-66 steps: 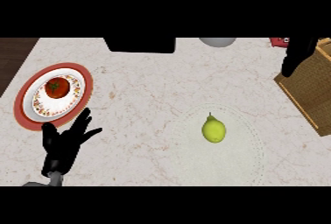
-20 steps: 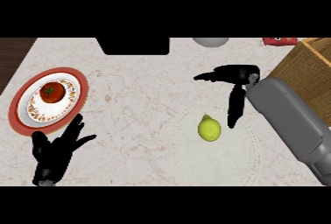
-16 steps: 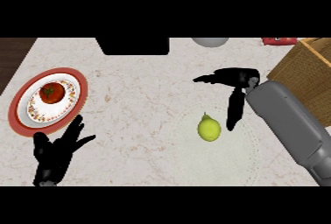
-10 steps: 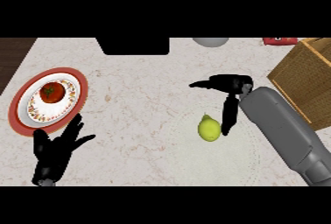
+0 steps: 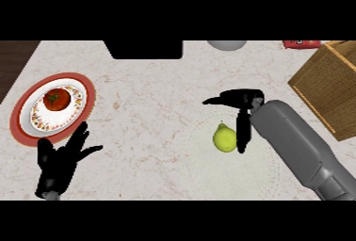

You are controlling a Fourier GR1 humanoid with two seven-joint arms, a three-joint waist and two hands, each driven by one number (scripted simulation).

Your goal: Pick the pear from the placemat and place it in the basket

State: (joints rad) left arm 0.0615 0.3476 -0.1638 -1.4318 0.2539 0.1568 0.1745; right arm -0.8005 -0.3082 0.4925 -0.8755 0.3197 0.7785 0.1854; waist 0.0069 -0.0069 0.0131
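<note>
We see two black hands: our right hand (image 5: 240, 101), nearer the wicker basket (image 5: 332, 89), on a thick smooth grey forearm (image 5: 295, 146); our left hand (image 5: 59, 162), far from it, shows only a small grey wrist stub.

no readable text, labels or numbers

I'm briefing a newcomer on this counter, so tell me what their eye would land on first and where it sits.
The yellow-green pear stands out at the middle of the pale round placemat, with the right hand hanging over it, fingers out to the left and thumb pointing down right beside the fruit. At far left a red-rimmed plate holds a tomato, the open left hand resting just below it. The wicker basket fills the upper right corner.
</note>
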